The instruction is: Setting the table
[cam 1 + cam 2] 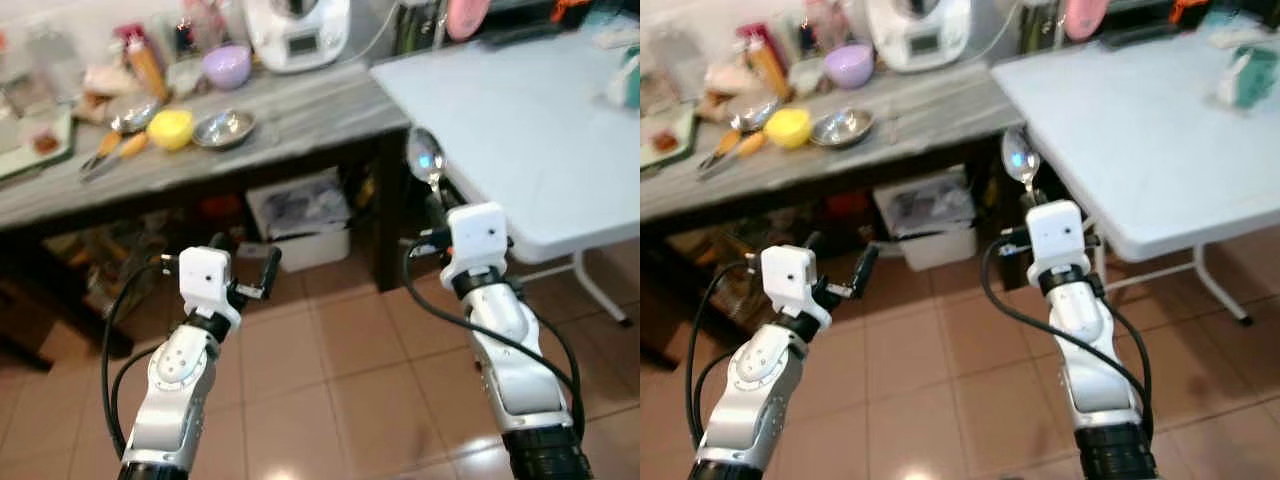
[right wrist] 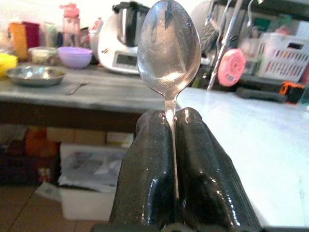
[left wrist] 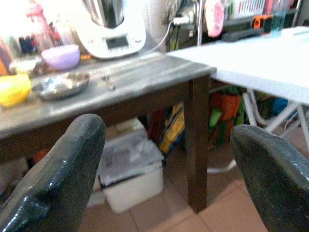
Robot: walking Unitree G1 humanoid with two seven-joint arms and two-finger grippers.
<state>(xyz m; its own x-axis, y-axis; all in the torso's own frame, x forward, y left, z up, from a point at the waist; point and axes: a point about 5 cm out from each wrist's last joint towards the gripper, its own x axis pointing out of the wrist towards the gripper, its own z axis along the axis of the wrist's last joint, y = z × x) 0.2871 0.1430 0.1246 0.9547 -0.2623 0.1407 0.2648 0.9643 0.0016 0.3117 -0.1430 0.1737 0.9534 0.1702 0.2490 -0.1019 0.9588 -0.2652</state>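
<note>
Sitting along the grey counter [image 1: 300, 120], left to right: yellow bowl [image 1: 171, 128], steel dish [image 1: 223, 127], purple bowl [image 1: 227, 65], contents unclear, white appliance [image 1: 297, 30] at the back edge. Left gripper [image 1: 250, 275] hangs over the floor, fingers spread, nothing held. Right gripper [image 2: 170, 145] is clamped on a spoon [image 2: 169, 46], bowl up, beside the white table [image 1: 530, 130] near corner.

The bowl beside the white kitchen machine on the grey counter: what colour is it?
The bowl is pale purple, clearest in the right wrist view.
</note>
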